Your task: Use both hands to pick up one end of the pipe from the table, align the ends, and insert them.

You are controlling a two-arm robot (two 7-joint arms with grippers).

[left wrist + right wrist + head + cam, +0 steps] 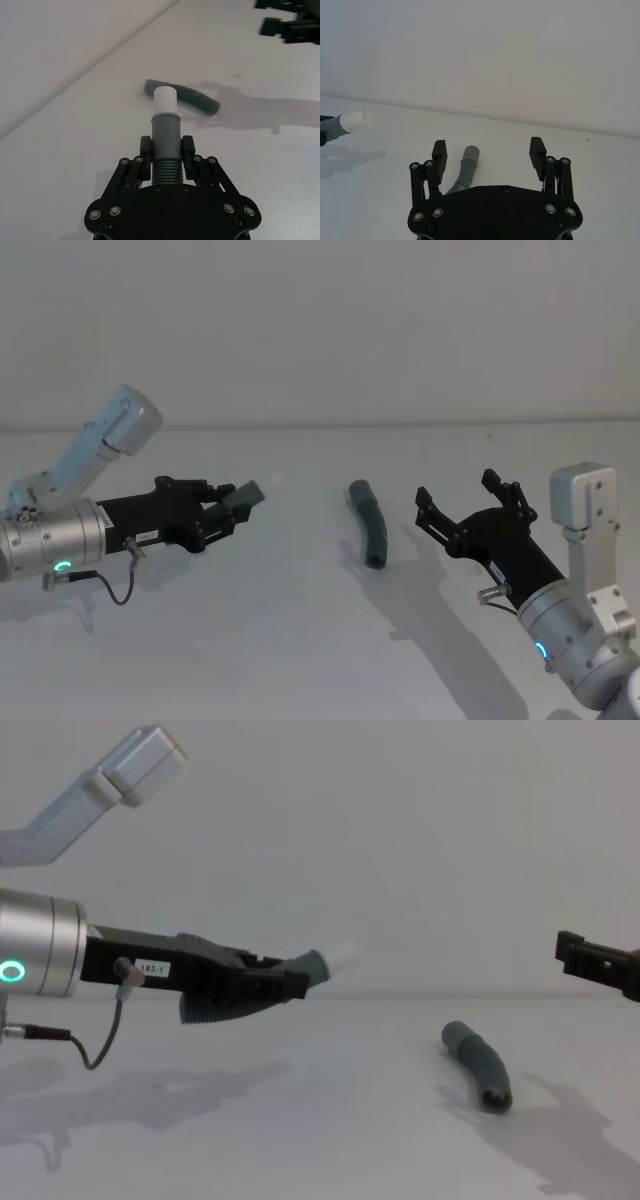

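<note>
In the head view we see the left gripper (228,502) clamped on one pipe piece (245,496), whose grey collar juts past its fingertips. The right gripper (458,492) is spread wide and holds nothing. The second pipe piece (368,523) lies on the table (300,640) between the two grippers, nearer the right one and apart from both.

From the left wrist, we find the fingers pressed against the smooth grey collar of the held piece, with its white tip (164,99) pointing straight out ahead. The second piece lies on the table beyond that tip.

From the right wrist, we see the second piece running out from under the palm, close to one finger (439,150) and not touching it, its smooth cuff (470,154) farthest out.

In the chest view, the held piece is lifted above the table.
</note>
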